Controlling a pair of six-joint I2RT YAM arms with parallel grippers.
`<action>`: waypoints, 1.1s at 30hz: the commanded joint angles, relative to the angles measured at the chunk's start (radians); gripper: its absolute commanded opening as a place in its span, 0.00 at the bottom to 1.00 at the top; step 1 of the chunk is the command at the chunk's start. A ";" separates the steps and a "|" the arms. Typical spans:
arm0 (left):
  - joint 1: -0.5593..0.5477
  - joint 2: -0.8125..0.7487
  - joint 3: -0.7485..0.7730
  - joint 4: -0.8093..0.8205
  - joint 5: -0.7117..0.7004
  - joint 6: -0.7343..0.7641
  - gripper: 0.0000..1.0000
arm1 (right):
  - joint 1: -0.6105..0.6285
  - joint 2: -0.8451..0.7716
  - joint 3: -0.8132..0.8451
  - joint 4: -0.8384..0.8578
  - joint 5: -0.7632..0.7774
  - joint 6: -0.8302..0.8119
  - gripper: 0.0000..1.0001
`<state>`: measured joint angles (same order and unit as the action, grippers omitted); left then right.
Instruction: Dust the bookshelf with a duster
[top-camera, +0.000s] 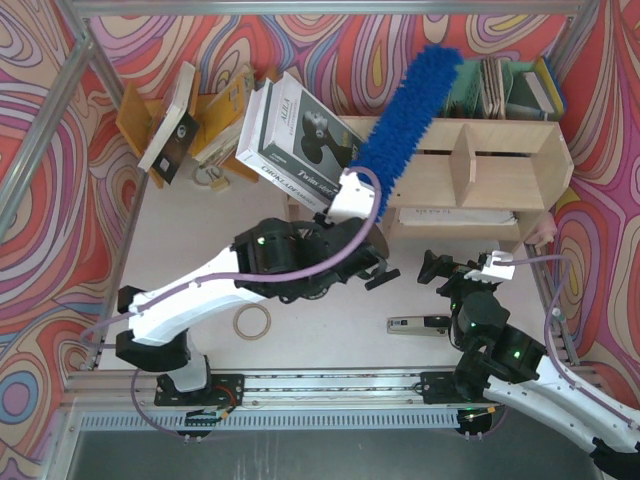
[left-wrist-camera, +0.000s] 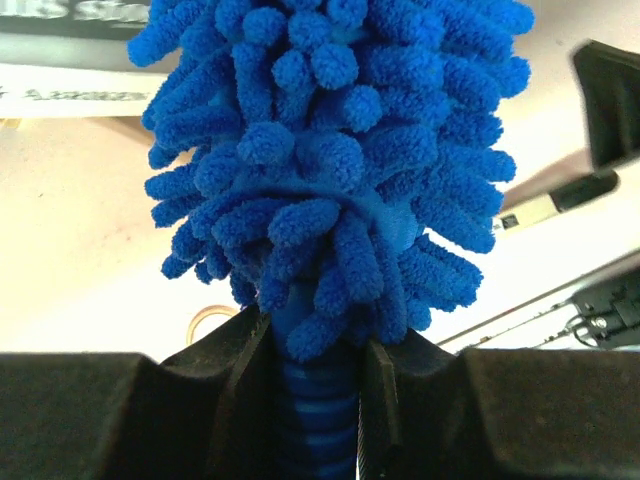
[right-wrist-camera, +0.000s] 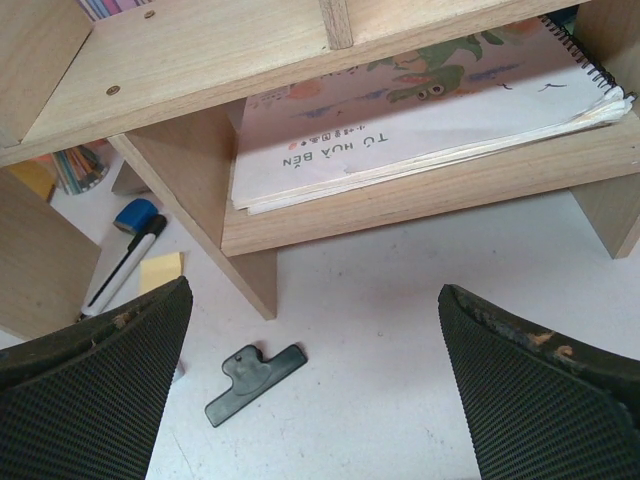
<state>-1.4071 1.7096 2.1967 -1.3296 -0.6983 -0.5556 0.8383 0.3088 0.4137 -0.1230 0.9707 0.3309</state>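
Left gripper (left-wrist-camera: 315, 372) pinching one duster (top-camera: 405, 115) by its handle over one bookshelf's (top-camera: 500, 165) far-left top; right gripper (right-wrist-camera: 315, 375) spread, near one clip (right-wrist-camera: 255, 382), one notebook (right-wrist-camera: 420, 110).

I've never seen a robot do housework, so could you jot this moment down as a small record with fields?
Left gripper: shut on the handle of the long, bright blue, fluffy microfibre duster
Duster: slanting up over the left end of the wide, low, light plywood bookshelf
Right gripper: open, empty, raised before the bookshelf
Lower level: spiral-bound notebook lying flat
Table: small black clip near a shelf leg
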 joint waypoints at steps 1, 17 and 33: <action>0.043 -0.047 -0.051 -0.027 -0.090 -0.052 0.00 | 0.000 0.001 0.010 -0.003 0.028 0.011 0.99; 0.105 0.005 -0.129 0.090 0.060 -0.013 0.00 | 0.001 0.004 0.008 0.005 0.033 0.007 0.99; -0.032 0.208 0.183 0.059 0.114 0.115 0.00 | 0.001 0.009 0.010 0.002 0.045 0.011 0.99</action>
<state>-1.3922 1.8877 2.2814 -1.2613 -0.5606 -0.5007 0.8383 0.3168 0.4137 -0.1242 0.9882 0.3374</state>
